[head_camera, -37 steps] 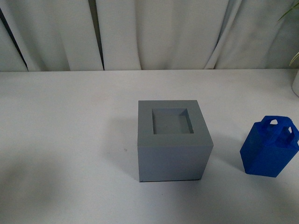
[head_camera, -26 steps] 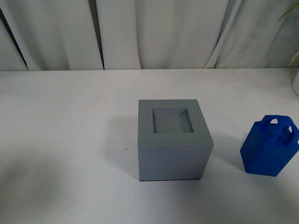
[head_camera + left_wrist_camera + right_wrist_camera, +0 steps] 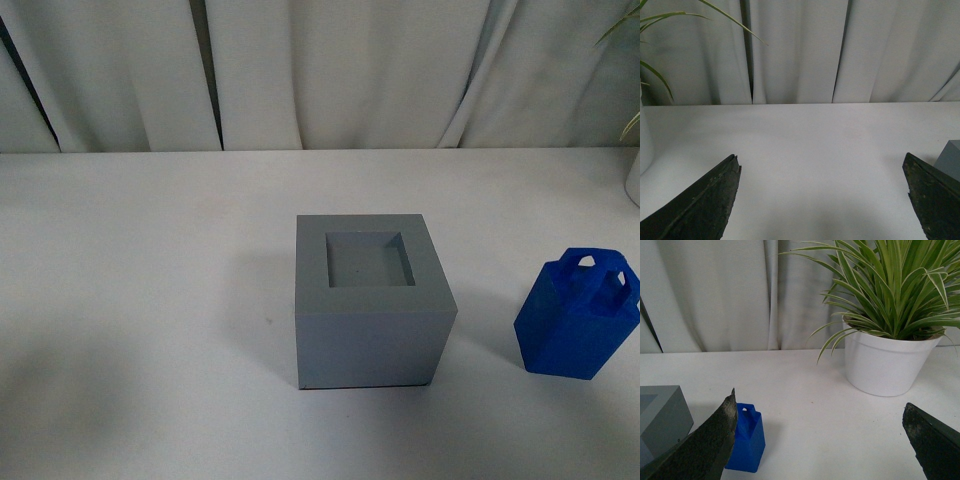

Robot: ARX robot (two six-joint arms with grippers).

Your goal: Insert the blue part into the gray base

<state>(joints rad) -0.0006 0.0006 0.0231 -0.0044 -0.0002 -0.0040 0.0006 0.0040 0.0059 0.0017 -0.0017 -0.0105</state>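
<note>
The gray base stands on the white table near the middle of the front view, its square recess facing up and empty. The blue part stands upright to its right, handle on top, apart from the base. Neither arm shows in the front view. In the right wrist view my right gripper is open and empty; the blue part sits beside one fingertip, with the gray base beyond. My left gripper is open and empty over bare table, a corner of the gray base at the frame's edge.
A white pot holding a green spiky plant stands on the table past the blue part. Another plant's leaves and a pale pot show in the left wrist view. White curtains hang behind the table.
</note>
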